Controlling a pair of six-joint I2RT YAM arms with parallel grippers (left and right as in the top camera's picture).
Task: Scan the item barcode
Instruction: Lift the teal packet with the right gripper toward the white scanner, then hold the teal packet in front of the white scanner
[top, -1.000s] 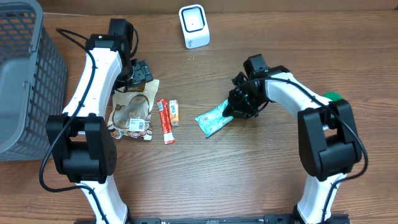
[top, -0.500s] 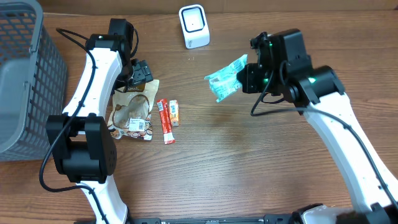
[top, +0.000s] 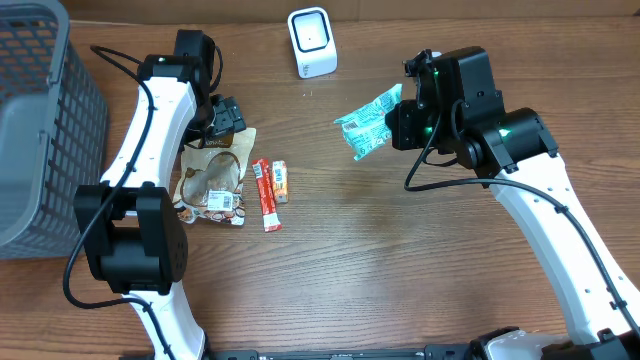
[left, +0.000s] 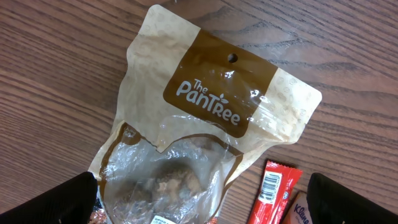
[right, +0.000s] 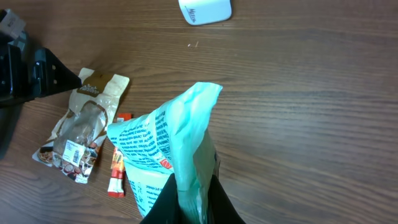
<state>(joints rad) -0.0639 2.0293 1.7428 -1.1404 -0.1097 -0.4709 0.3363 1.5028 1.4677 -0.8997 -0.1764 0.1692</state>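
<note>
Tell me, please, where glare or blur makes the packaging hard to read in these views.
Left wrist: glare streaks the clear window of the PanTree pouch, but its logo is legible. Right wrist: the teal packet sits close to the lens, its print slightly soft; the white scanner is cropped at the top. Overhead: even light, no strong glare.

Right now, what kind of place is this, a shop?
Probably a pretend shop checkout on a table: a white barcode scanner, a grey basket, and snacks such as a brown pouch and a green packet.
</note>
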